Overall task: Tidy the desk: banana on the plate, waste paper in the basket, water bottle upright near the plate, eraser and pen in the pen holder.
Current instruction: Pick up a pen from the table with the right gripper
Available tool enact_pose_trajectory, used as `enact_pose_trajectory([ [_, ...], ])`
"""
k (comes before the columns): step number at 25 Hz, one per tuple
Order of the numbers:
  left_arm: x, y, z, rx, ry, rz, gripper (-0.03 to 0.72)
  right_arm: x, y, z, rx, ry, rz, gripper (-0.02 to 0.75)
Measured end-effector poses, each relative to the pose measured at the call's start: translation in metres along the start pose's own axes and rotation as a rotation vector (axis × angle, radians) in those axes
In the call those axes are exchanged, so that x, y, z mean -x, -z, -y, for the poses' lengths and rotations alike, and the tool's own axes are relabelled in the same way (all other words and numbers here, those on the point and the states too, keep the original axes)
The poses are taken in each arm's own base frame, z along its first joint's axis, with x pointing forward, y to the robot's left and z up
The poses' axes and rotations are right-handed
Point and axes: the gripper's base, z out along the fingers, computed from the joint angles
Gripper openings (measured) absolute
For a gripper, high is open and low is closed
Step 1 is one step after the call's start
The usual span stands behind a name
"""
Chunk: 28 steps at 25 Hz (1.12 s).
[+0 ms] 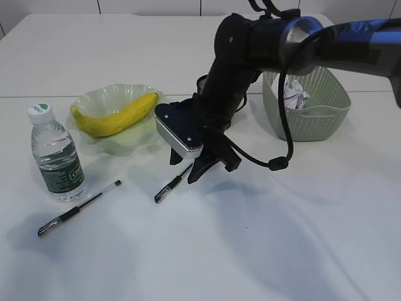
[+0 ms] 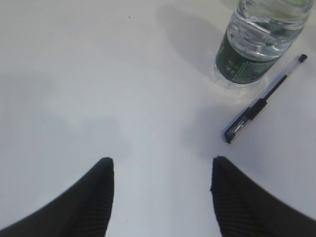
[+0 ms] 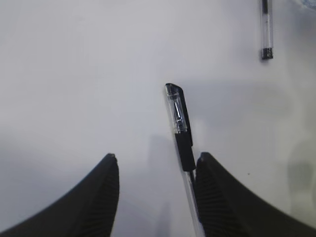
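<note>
My right tool (image 3: 157, 170) apart, straddling pen (image 3: 179, 129) on worktop (image 3: 74, 74). Pen light, stiff, slick barrel; take rubber grip section, squarely.

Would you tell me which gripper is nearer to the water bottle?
Left. The left gripper hovers open just short of the water bottle; the right gripper straddles a pen further away.

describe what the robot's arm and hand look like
The arm is glossy black with rounded joints; a silver-grey camera box sits at its wrist, and a black cable loops beside it. Each hand has two black tapered fingers with ribbed inner pads.
</note>
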Motion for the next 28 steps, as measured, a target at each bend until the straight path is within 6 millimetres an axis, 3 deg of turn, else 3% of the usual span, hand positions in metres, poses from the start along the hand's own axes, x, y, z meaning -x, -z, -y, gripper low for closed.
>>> enact_pose_trajectory([
  [11, 0.0, 0.0, 0.0, -0.004, 0.005, -0.001, 0.443, -0.011, -0.023, 0.005, -0.05, -0.015, -0.031, 0.375],
  [18, 0.0, 0.0, 0.0, -0.005, 0.007, -0.001, 0.443, -0.008, -0.049, 0.005, -0.031, -0.007, -0.031, 0.375],
  [28, 0.0, 0.0, 0.001, -0.006, 0.008, -0.002, 0.438, -0.01, -0.052, 0.011, -0.097, -0.019, -0.06, 0.375],
])
